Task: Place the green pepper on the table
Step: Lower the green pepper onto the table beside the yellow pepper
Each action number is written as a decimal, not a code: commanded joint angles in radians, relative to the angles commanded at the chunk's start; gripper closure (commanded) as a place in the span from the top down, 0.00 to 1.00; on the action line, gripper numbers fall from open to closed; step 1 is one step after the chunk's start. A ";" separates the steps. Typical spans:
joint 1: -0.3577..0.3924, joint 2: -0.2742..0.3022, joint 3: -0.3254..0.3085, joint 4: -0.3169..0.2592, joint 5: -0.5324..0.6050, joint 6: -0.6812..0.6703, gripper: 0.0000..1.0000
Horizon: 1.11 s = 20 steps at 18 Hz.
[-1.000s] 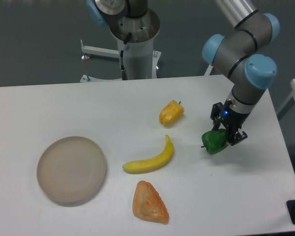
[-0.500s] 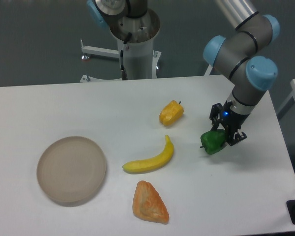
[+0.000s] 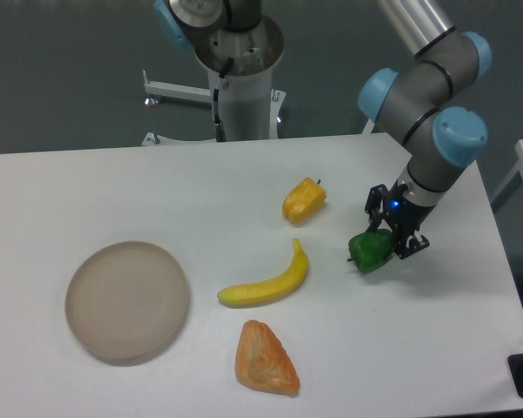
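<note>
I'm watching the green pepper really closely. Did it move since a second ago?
Yes. The green pepper, held in the gripper, has shifted a little left, toward the banana, which has stayed put on the table.

Our arm reaches in from the upper right, grey links joined by blue-capped joints, and the wrist turns down toward the right half of the desk [image 3: 436,331]. Our gripper [image 3: 385,237] hangs low at the end of it, a small blue light showing on its black body. The jaws stand closed around the green pepper [image 3: 369,250], which sits between them at their lower left.
</note>
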 joint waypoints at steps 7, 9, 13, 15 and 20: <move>0.000 0.000 0.000 -0.002 0.000 0.002 0.48; 0.000 0.000 0.000 -0.002 -0.002 0.002 0.48; 0.002 0.000 0.000 -0.002 -0.002 0.002 0.48; 0.000 0.000 0.000 -0.002 -0.002 0.002 0.48; 0.000 -0.006 0.003 -0.002 0.000 0.000 0.86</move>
